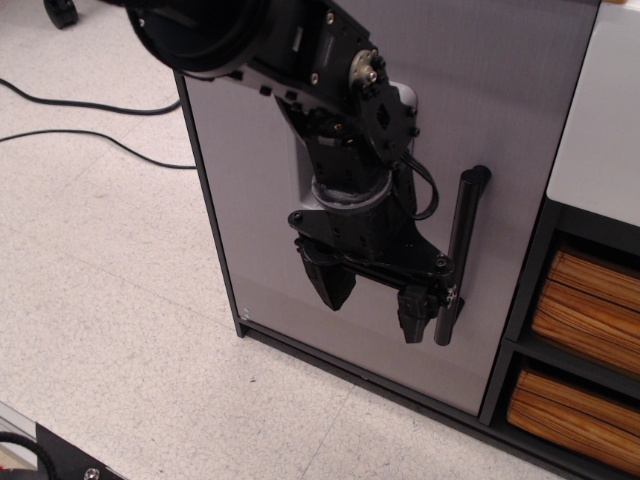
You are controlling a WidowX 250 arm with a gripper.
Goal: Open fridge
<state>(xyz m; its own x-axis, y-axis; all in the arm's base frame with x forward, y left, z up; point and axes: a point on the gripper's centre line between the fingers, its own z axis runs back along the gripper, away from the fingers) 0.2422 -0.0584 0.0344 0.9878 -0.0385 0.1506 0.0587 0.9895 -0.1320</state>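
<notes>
The fridge point(250, 200) fills the middle of the view, with a tall light-gray door in a black frame. Its black vertical bar handle point(462, 250) runs down the door's right side. The door looks shut against the frame. My black gripper point(375, 318) hangs in front of the door, pointing down, jaws open and empty. Its right finger point(414, 315) is close beside the lower end of the handle, on its left; I cannot tell if they touch. Its left finger point(333, 283) is over bare door. My arm hides most of the raised gray dispenser panel point(403, 97).
A dark shelf unit with orange wood-grain drawers point(590, 310) stands right against the fridge. Black cables point(80, 105) lie on the speckled floor at the left. A dark object point(60, 455) sits at the bottom left corner.
</notes>
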